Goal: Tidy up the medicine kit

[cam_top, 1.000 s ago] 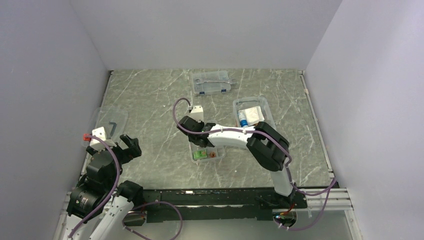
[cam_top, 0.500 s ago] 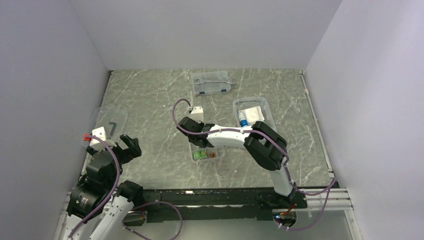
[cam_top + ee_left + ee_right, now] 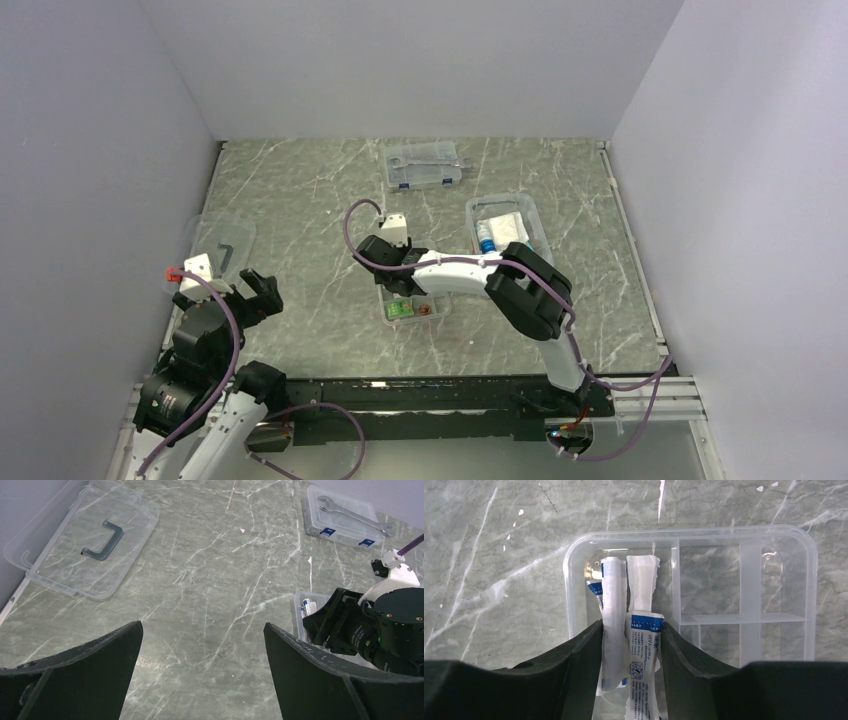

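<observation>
The right gripper (image 3: 630,630) reached into the tray (image 3: 724,529). Its fingers were on either side of two white packets (image 3: 642,630) in the long end compartment, though the contact was hard to judge. The left gripper (image 3: 201,630) hung well to the left of the tray, fingers spread wide around nothing. The lid (image 3: 60,555) lay farther left of the tray. The box (image 3: 468,215) sat just beyond the tray, to its right.
</observation>
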Available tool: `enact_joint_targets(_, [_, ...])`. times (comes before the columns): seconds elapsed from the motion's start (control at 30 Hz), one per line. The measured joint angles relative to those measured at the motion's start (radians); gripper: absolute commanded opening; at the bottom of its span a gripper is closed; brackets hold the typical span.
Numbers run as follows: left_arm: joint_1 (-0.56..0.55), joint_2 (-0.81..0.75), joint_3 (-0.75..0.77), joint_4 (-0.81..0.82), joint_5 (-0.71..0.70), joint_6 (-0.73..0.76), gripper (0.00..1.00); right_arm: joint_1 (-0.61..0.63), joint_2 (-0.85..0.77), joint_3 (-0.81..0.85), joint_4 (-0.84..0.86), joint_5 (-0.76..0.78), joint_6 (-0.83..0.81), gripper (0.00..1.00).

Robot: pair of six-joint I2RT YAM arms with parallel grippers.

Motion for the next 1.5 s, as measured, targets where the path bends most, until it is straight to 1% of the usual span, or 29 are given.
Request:
enact_joint_targets(0.23, [0.000, 0.000, -0.001, 0.001, 0.000, 0.000, 0.99, 0.002, -0.022, 0.000, -0.018, 0.024, -0.019, 0.57])
enact_joint_targets(0.63, [0.000, 0.000, -0.002, 0.002, 0.000, 0.000, 0.99, 0.002, -0.135, 0.040, -0.054, 0.059, -0.066, 0.70])
enact_joint_targets(0.7, [0.000, 0.000, -0.002, 0.002, 0.001, 0.000, 0.99, 0.002, -0.148, 0.043, -0.061, 0.058, -0.076, 0.71])
enact_joint_targets(1.0, [0.000, 0.007, -0.006, 0.009, 0.018, 0.010, 0.98, -0.004, -0.234, 0.025, -0.108, 0.047, -0.130, 0.71])
enact_joint_targets(1.17, [0.000, 0.037, -0.006, 0.016, 0.035, 0.017, 0.99, -0.023, -0.277, 0.021, -0.135, 0.003, -0.143, 0.63])
enact_joint_targets(1.33, [0.000, 0.047, -0.006, 0.023, 0.043, 0.019, 0.99, -0.037, -0.283, -0.023, -0.143, -0.047, -0.135, 0.55])
enact_joint_targets(1.5, [0.000, 0.078, -0.006, 0.029, 0.045, 0.019, 0.99, -0.039, -0.283, -0.064, -0.157, -0.086, -0.127, 0.53])
